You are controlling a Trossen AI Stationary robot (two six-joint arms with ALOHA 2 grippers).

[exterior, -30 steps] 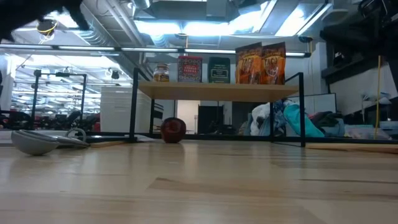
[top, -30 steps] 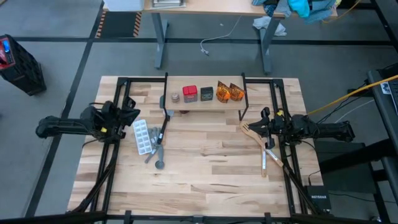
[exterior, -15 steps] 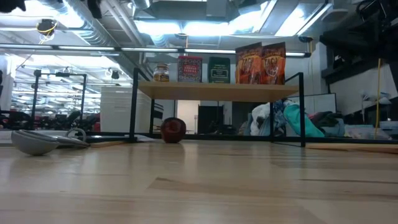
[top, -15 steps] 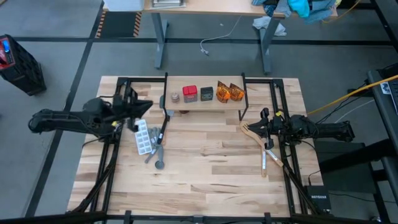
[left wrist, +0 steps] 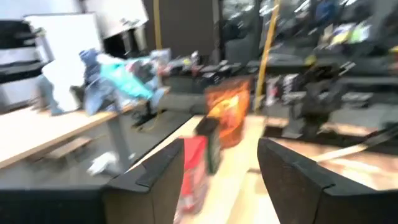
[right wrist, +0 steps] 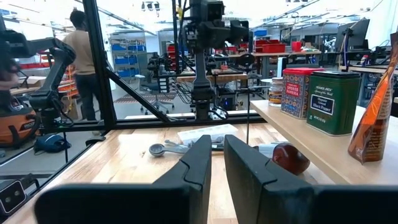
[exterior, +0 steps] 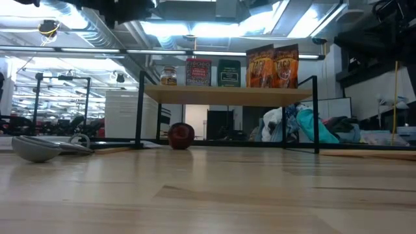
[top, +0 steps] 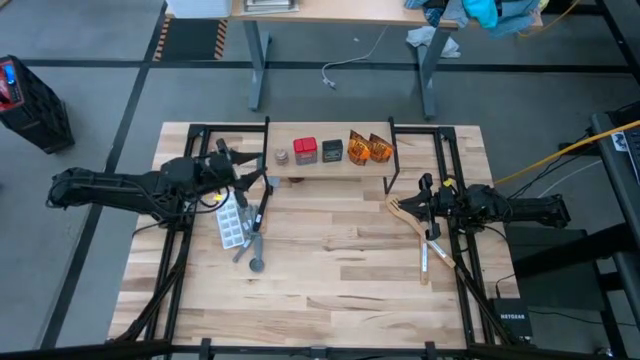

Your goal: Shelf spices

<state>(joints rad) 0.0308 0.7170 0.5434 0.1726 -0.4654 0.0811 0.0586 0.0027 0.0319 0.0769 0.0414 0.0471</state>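
Note:
The shelf point(top: 327, 166) is a narrow light-wood plank on black legs at the table's far middle. On it stand a tiny jar point(top: 282, 156), a red box point(top: 305, 150), a dark grey box point(top: 332, 150) and two orange packets point(top: 368, 147). The low view shows the same row, from jar point(exterior: 168, 76) to packets point(exterior: 273, 65). My left gripper point(top: 246, 176) hovers open just off the shelf's left end. Its wrist view looks along the row, red box point(left wrist: 194, 167) nearest. My right gripper point(top: 424, 196) waits right of the shelf, fingers almost together point(right wrist: 217, 163), holding nothing.
A white blister tray point(top: 231, 220) and grey measuring spoons point(top: 254, 252) lie under and near my left arm. A pale wooden fork-like utensil point(top: 412, 217) lies below my right gripper. A red round thing point(exterior: 181, 135) sits under the shelf. A person point(right wrist: 79, 59) stands beyond the table.
My left arm has reached toward the table's right, carrying its gripper from above the table's left side to the shelf's left end. The items on the shelf have stayed put.

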